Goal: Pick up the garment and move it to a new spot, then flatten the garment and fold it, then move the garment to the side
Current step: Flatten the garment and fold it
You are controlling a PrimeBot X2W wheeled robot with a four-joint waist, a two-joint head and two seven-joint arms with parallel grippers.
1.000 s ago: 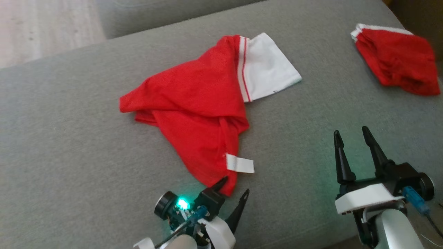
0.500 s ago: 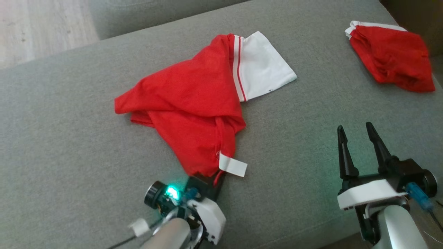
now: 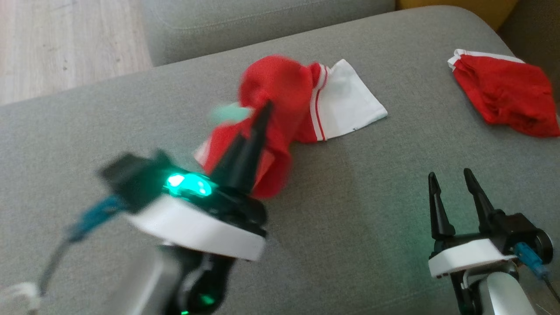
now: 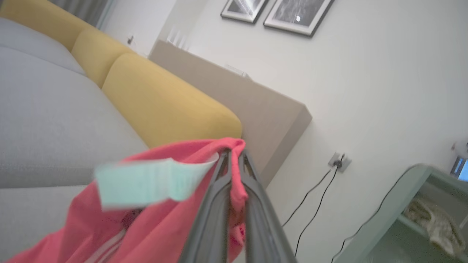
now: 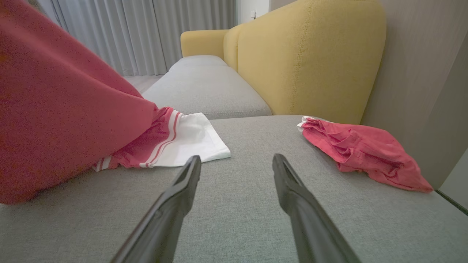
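Idling low over the sofa (image 3: 372,205) with right end effector (image 3: 450,175) spread and empty; pinching a red fold of the garment (image 3: 280,83) in left end effector (image 3: 264,109), held up, white end resting on the cushion; seemingly mid pick-up; next, carrying clear to a new spot, freeing that end; farther right, spare garment (image 3: 503,92) apart.

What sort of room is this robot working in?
Probably a home living room: a grey sofa with yellow backrests, framed pictures and long curtains.
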